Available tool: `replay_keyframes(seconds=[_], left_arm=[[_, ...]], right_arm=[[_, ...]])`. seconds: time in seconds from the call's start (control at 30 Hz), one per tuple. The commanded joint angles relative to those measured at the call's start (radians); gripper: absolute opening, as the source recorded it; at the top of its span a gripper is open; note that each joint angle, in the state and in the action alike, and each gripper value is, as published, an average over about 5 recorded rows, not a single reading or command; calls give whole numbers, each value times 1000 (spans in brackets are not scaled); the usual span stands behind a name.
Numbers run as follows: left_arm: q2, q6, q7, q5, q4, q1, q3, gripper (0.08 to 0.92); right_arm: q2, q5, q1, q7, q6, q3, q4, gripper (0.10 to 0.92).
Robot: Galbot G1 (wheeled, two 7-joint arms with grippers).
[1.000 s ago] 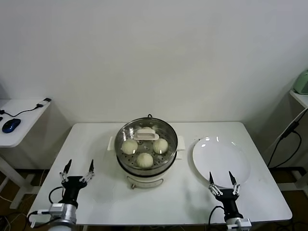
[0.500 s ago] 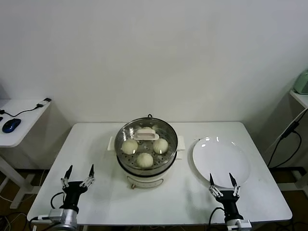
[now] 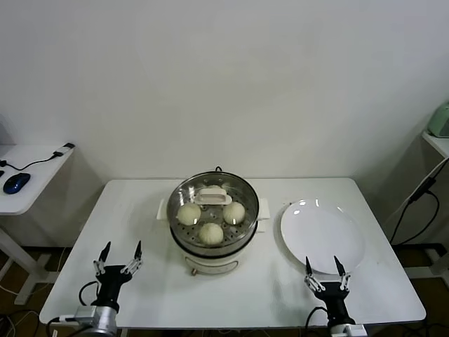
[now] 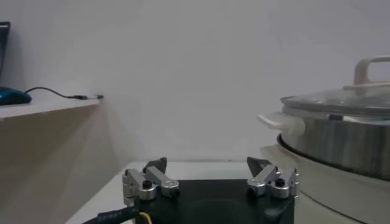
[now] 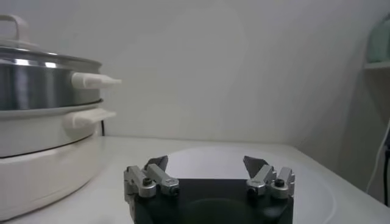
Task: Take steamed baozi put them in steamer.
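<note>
While both arms sit low at the near edge of the table [image 3: 140, 210], neither holds anything. The left gripper [image 3: 118, 254] is at the near left corner with its jaws spread; the wrist view shows the same empty gap between the two fingertips [image 4: 157, 164]. The right gripper [image 3: 323, 270] is at the near right, just in front of the plate [image 3: 323, 235], jaws likewise spread and empty.

Farther back, at the table's centre, stands the steamer [image 3: 214, 242] on its white base. A glass lid [image 3: 214, 203] with a white handle rests on the pot. Through the lid three baozi [image 3: 211, 232] are plainly visible on the perforated tray, one nearest the robot and two behind it, side by side; a fourth cannot be confirmed beneath the handle. The plate lies just right of the steamer.

Beyond the table is a white wall. A side desk [image 3: 31, 175] on the left carries a mouse [image 3: 15, 182].
</note>
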Motion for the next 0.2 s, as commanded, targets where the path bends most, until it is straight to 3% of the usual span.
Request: replay_keyframes(seconds=[0.03, 0.2], left_arm=[[0, -4, 1, -3, 6, 1, 1, 823], [-1, -1, 1, -3, 2, 1, 4, 823]], right_arm=[[-1, 0, -6, 1, -2, 2, 5, 823], [0, -1, -9, 1, -1, 0, 7, 823]])
